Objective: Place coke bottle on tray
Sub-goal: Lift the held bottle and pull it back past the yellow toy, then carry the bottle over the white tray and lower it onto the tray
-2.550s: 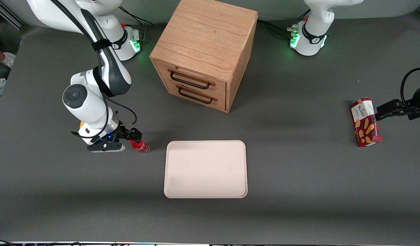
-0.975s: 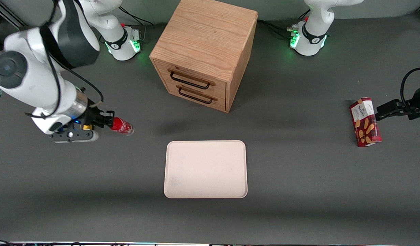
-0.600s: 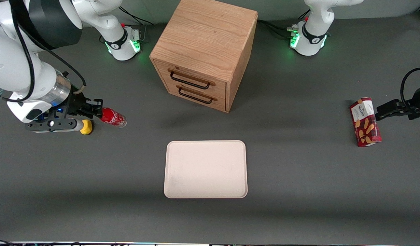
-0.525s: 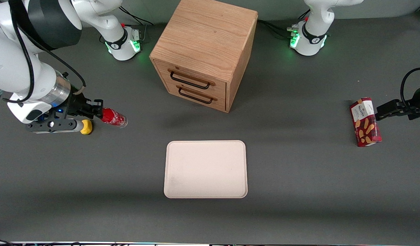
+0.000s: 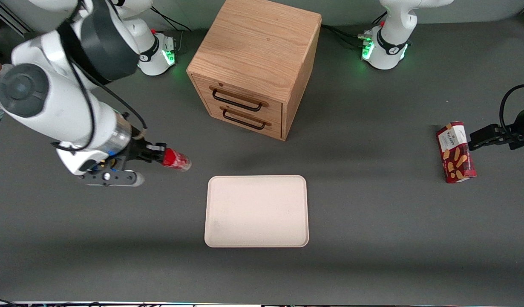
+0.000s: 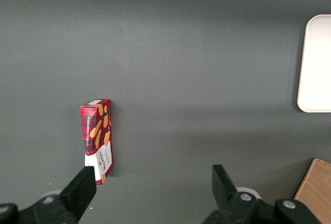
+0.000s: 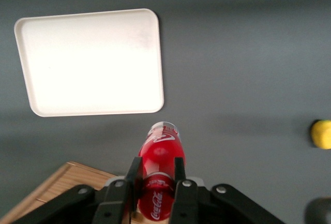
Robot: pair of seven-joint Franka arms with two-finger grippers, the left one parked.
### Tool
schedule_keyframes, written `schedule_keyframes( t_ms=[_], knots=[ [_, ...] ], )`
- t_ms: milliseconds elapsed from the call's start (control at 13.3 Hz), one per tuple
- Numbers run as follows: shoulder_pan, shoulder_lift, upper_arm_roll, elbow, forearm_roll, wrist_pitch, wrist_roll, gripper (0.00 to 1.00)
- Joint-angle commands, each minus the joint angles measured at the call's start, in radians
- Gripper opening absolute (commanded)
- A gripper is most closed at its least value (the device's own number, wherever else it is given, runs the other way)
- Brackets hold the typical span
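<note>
The coke bottle [image 5: 177,160], small with a red cap and red label, hangs in the air with my right gripper [image 5: 159,154] shut on its neck end. Its clear base points toward the tray. The bottle [image 7: 161,151] shows clamped between both fingers [image 7: 133,175] in the right wrist view. The tray [image 5: 256,211], pale cream-pink with rounded corners, lies flat on the dark table with nothing on it. Bottle and gripper [image 7: 156,175] are beside the tray [image 7: 90,61], off its corner toward the working arm's end and slightly farther from the front camera.
A wooden drawer cabinet [image 5: 255,64] stands farther from the front camera than the tray. A yellow lump [image 7: 321,133] lies on the table near the gripper. A red biscuit box [image 5: 456,152] lies toward the parked arm's end of the table.
The gripper lifted the bottle off the table and has now moved a little toward the tray. The yellow lump is now covered by the arm in the front view.
</note>
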Motion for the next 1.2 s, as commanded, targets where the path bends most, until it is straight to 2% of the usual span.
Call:
schedule_keyframes(
  t_ms=[0, 150, 300, 450, 750, 1125],
  knots=[
    [0.016, 0.124, 0.051, 0.189, 0.005, -0.044, 0.148, 0.0],
    [0.056, 0.155, 0.053, 0.221, -0.002, -0.034, 0.215, 0.0],
    [0.091, 0.184, 0.054, 0.224, -0.062, -0.015, 0.254, 0.0],
    [0.117, 0.219, 0.054, 0.224, -0.094, 0.02, 0.311, 0.0],
    [0.127, 0.265, 0.053, 0.223, -0.189, 0.09, 0.297, 0.0],
    [0.116, 0.334, 0.027, 0.217, -0.199, 0.271, 0.24, 0.0]
  ],
)
